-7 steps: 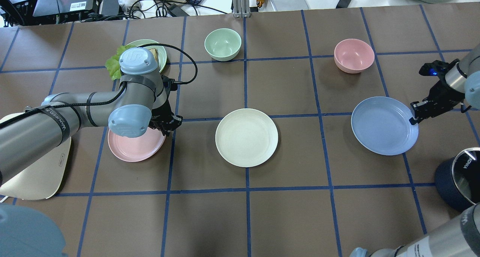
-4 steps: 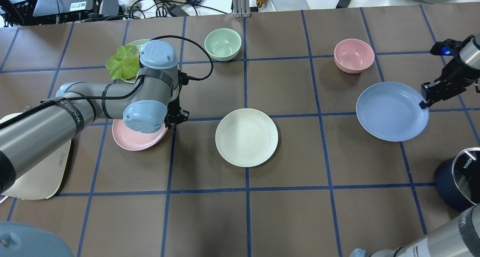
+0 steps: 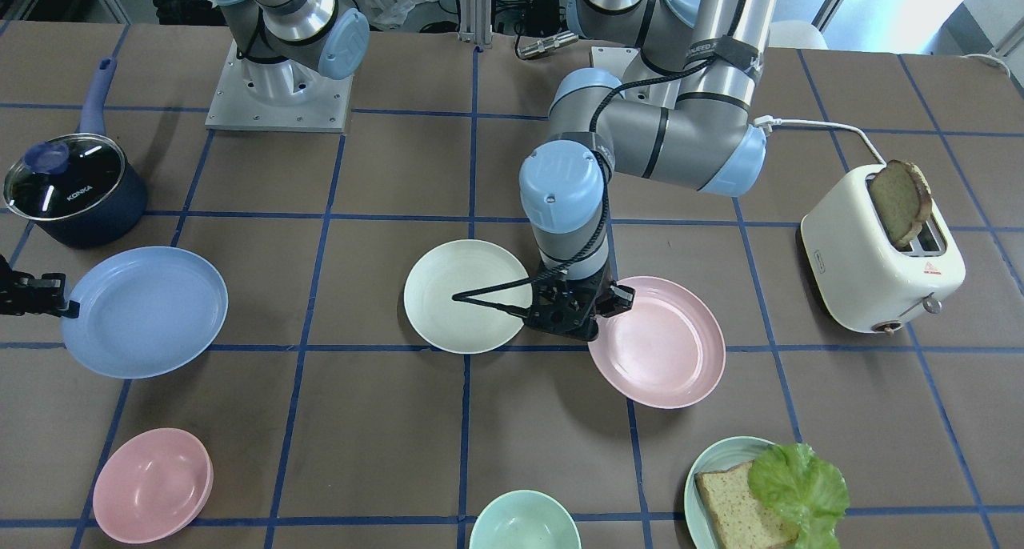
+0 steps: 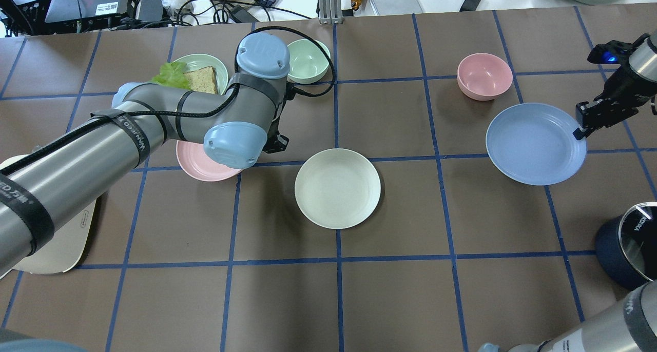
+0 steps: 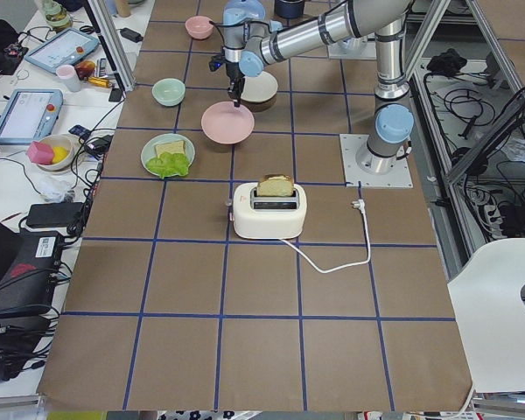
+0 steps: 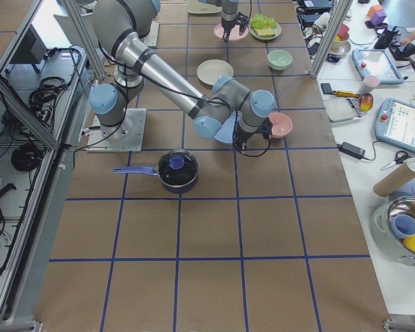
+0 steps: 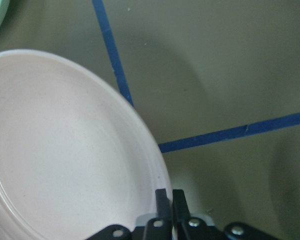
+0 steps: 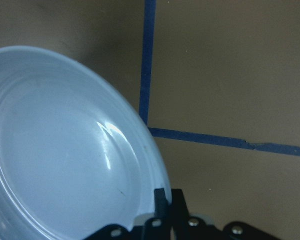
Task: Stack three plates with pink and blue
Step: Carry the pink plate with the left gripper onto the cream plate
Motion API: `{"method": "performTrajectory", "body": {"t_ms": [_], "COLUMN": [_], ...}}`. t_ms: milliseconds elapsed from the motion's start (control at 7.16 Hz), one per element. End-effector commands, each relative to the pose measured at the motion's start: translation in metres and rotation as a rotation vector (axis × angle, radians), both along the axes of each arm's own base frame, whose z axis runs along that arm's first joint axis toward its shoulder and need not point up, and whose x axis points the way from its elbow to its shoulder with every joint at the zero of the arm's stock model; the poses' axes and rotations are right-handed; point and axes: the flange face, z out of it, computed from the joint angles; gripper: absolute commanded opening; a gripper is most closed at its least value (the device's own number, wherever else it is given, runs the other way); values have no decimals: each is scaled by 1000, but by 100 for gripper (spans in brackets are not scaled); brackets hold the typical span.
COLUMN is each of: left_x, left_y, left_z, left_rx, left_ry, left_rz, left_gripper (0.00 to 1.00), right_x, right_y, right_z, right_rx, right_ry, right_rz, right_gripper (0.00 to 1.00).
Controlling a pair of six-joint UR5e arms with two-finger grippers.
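The cream-white plate (image 4: 337, 188) lies flat at the table's middle, also in the front view (image 3: 468, 295). My left gripper (image 7: 168, 192) is shut on the rim of the pale pink plate (image 4: 197, 164) and holds it just left of the cream plate; the front view shows the gripper (image 3: 600, 309) at the pink plate's (image 3: 660, 341) edge. My right gripper (image 4: 579, 131) is shut on the rim of the light blue plate (image 4: 535, 143) at the table's right, also in its wrist view (image 8: 167, 192). Both held plates cast shadows on the table.
A pink bowl (image 4: 484, 76) sits behind the blue plate. A green bowl (image 4: 308, 59) and a teal plate with bread and lettuce (image 4: 197, 77) are at the back left. A toaster (image 3: 880, 253) stands on my left, a lidded pot (image 4: 629, 244) on my right.
My left arm has carried the pink plate to the right and farther back, closer to the cream plate. My right gripper has moved the blue plate back and up.
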Motion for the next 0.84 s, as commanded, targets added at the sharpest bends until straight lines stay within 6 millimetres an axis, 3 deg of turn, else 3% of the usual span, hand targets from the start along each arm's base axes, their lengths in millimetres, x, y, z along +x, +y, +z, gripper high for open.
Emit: {"method": "performTrajectory", "body": {"t_ms": [0, 279, 699], "left_x": [-69, -125, -190], "left_y": [9, 16, 54], "left_z": [42, 67, 40], "left_rx": [41, 40, 4], "left_ry": [-24, -27, -55], "left_rz": [-78, -52, 33], "left_gripper": [0, 0, 0], "right_x": [4, 9, 9], "right_y": [-1, -3, -2], "right_z": [0, 0, -1], "right_rx": [4, 5, 9], "right_ry": [0, 1, 1], "right_rz": [-4, -1, -2], "right_gripper": [0, 0, 0]}}
